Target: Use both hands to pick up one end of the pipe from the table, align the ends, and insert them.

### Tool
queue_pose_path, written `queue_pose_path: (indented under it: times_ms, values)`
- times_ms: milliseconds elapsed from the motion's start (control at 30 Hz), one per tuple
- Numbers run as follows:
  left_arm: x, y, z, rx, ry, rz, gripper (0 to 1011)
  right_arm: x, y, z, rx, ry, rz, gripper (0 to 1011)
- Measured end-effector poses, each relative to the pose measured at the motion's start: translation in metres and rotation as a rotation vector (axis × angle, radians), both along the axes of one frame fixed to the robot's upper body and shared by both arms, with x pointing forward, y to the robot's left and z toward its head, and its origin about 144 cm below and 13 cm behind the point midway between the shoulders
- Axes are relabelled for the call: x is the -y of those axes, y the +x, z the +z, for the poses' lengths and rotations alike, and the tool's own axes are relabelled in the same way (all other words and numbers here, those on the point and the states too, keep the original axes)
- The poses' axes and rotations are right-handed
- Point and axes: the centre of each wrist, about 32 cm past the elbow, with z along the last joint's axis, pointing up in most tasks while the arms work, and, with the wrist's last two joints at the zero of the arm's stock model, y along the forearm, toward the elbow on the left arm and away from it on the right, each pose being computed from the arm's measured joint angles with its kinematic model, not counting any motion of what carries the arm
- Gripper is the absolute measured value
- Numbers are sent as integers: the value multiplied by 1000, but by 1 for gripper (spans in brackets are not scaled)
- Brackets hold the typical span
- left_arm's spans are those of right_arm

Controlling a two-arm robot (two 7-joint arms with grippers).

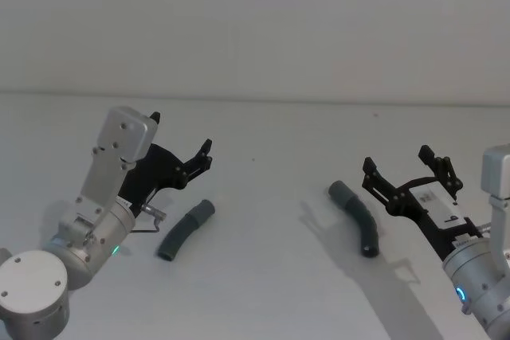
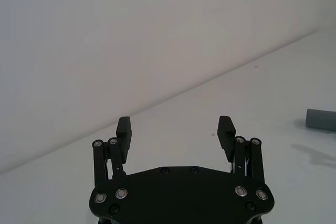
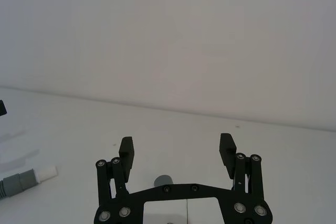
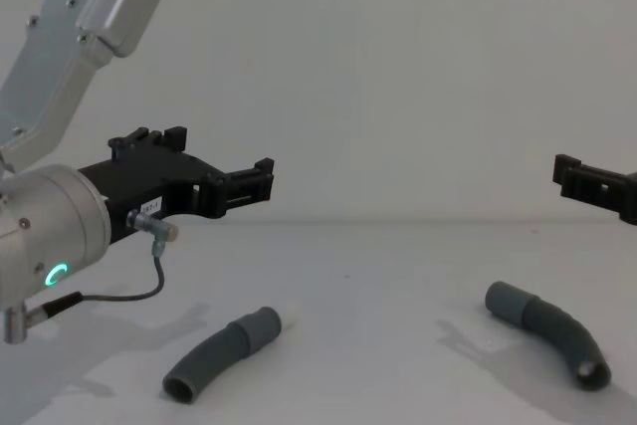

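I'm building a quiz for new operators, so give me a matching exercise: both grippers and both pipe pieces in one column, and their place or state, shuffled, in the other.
Column one:
1. left gripper
2. right gripper
3. white-tipped pipe piece
4. all-grey pipe piece

Column two:
A. lying on the table, robot's right side
B. open and empty, robot's left side
C. lying on the table, robot's left side
D. open and empty, robot's right side

Pairs: 1-B, 2-D, 3-C, 4-A
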Motion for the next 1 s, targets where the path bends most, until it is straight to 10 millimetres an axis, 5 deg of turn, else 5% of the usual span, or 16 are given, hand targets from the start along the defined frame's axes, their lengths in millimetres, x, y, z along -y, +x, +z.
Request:
queue_pose_path:
  times_ms: [1000]
  values:
    - [-22,12,29,-250,171,-227,1002,0,0,0,0,0,0,1000]
